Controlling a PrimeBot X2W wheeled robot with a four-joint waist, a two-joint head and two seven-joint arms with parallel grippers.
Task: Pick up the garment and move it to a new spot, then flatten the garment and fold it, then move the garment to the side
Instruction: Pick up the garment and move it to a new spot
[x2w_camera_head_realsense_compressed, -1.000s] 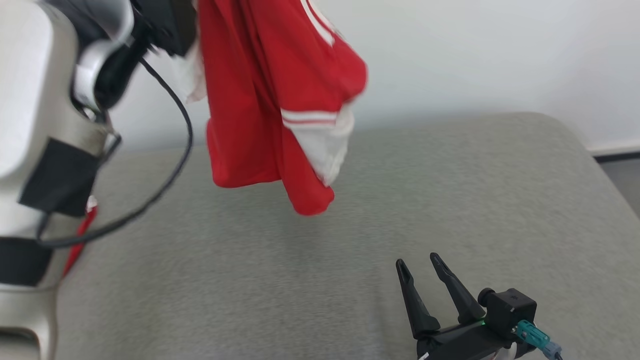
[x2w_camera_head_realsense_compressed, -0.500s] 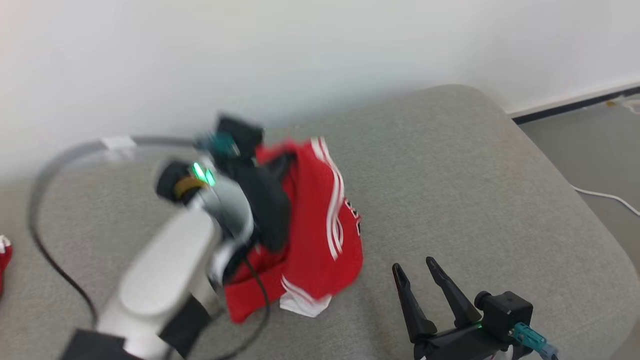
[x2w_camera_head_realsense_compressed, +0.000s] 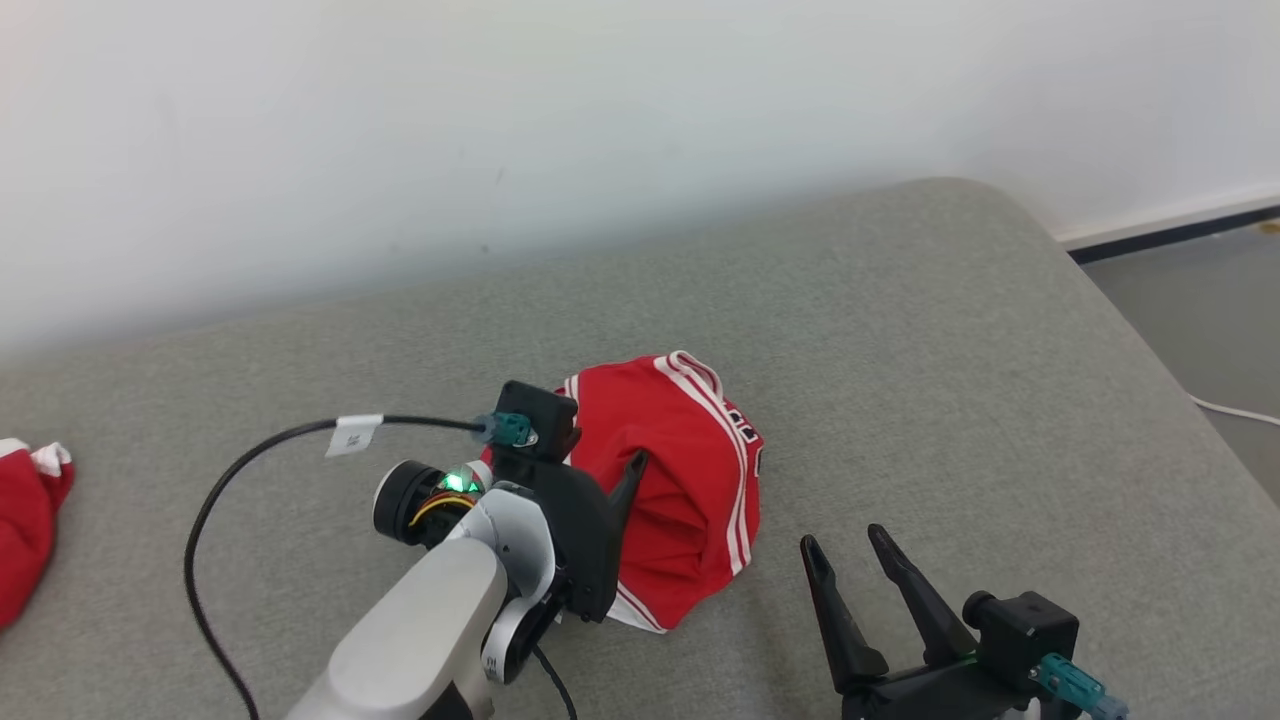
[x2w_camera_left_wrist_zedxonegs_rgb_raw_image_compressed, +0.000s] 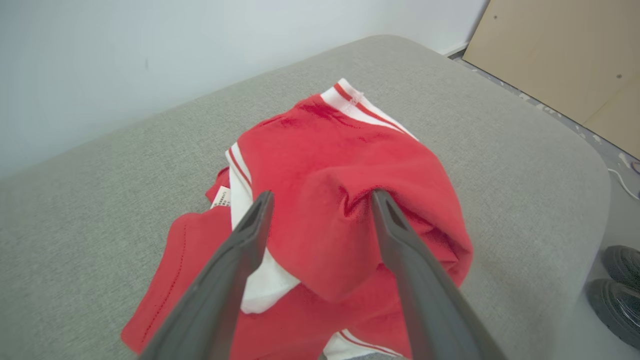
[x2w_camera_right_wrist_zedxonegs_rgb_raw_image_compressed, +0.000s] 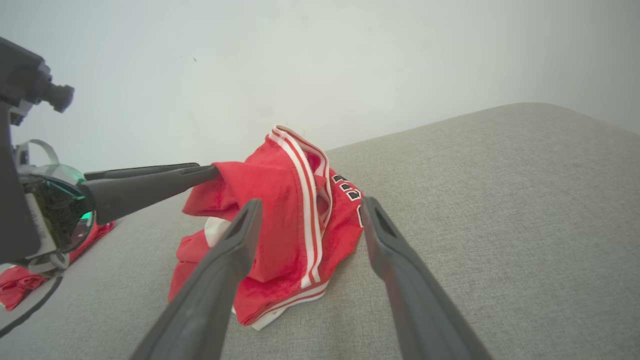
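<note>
Two red garments, two tools, one grey padded surface and one black cable.

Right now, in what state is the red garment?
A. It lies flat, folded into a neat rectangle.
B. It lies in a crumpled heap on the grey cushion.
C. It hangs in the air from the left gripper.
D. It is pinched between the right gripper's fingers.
B: the red garment sits bunched up on the grey cushion, the left gripper has its fingers spread at a fold, and the right gripper stands apart, open.
</note>
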